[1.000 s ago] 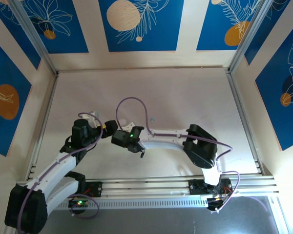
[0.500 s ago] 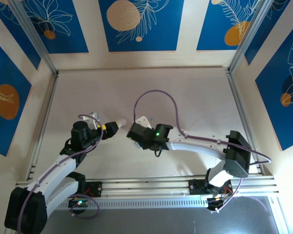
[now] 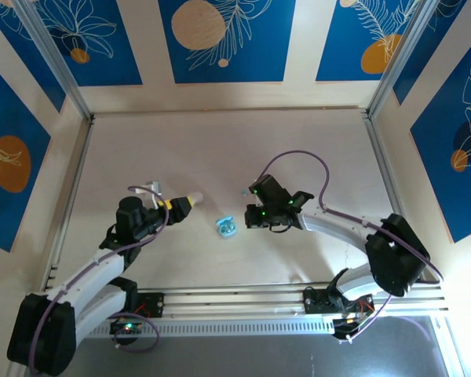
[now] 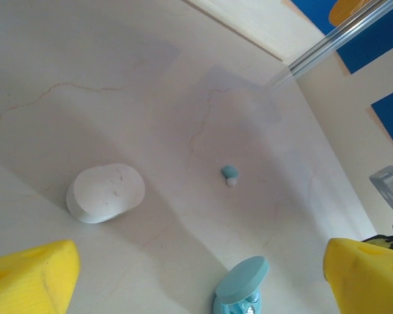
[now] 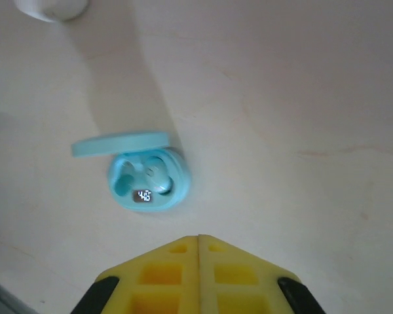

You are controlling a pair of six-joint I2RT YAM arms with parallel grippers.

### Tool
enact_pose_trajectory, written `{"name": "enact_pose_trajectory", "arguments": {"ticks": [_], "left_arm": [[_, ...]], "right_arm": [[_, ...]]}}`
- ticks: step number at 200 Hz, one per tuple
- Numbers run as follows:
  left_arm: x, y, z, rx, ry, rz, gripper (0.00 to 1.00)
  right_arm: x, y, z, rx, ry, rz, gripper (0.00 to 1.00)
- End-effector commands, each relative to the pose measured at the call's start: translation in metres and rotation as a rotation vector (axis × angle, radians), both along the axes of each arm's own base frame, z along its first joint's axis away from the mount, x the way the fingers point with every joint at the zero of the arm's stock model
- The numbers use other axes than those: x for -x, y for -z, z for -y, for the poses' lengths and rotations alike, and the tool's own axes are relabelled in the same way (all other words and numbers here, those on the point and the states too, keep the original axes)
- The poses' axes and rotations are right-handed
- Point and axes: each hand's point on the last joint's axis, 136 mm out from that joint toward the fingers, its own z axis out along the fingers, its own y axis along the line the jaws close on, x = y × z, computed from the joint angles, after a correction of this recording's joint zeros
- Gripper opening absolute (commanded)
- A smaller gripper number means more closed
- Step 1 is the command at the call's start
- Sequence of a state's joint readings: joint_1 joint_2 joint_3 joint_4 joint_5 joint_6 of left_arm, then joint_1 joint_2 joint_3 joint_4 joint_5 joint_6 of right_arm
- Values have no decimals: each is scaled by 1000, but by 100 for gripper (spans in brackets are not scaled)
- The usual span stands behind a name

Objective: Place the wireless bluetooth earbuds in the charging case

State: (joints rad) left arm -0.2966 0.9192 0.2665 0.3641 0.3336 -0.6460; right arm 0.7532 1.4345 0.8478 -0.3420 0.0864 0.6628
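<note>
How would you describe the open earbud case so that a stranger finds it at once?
On the pale table, near its middle, lies the open case. It is light blue, lid raised, while the white case nearby is shut.

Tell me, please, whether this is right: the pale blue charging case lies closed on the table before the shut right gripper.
Not quite: the pale blue charging case is open, its lid raised, as the right wrist view shows. It does lie on the table before the shut right gripper.
</note>
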Motion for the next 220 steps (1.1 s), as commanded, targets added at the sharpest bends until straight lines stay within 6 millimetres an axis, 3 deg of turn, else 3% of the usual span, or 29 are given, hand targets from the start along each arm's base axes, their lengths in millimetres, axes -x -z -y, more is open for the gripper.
{"name": "enact_pose_trajectory", "arguments": {"ticks": [1,109,220], "left_arm": [[-3,-7,8,14,30,33,93],[-3,-5,10,20,40,14,91],[-1,-10,10,24,43,26,90]], "right_arm": [[-2,-2,-27,-111,-56,-35,3],[-19,25,-43,-116,-30,-77,1],[-10,39,-47,-112,-28,-115,0]]}}
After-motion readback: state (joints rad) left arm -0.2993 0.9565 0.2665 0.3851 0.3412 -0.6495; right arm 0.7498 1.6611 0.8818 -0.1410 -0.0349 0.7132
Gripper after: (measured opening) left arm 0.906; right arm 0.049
